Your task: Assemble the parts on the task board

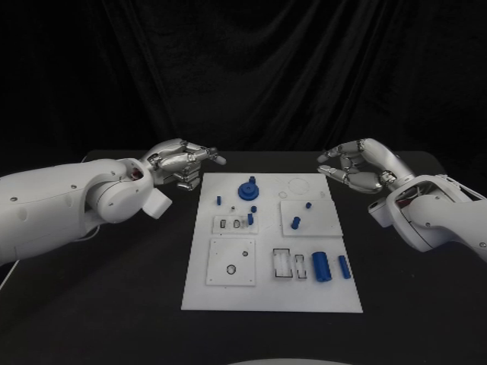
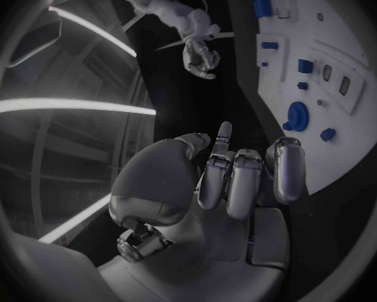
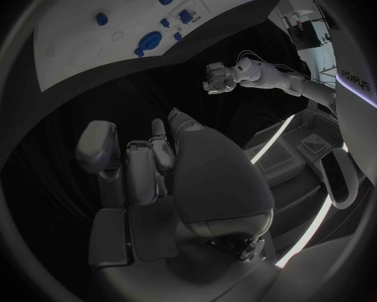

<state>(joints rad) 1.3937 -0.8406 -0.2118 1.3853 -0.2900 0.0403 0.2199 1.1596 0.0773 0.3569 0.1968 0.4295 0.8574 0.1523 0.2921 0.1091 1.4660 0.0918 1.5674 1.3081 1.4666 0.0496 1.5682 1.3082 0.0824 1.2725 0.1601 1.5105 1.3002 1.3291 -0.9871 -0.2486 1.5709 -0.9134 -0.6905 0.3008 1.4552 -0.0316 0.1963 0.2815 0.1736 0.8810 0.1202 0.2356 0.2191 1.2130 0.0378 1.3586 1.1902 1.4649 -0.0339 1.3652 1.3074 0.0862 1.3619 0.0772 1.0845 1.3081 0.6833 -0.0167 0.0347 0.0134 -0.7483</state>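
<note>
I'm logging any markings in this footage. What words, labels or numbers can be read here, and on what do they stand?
"sharpa", reading sideways, on a white panel at the edge of the right wrist view.
The task board carries no readable text.
Both hands, left and right, show no readable marks.

A black tabletop (image 1: pixel 112 304) is lying under everything, stretching out on both sides. Behind it a dark, pleated curtain (image 1: pixel 255 68) is hanging, covering the whole background above the tabletop's far edge.
</note>
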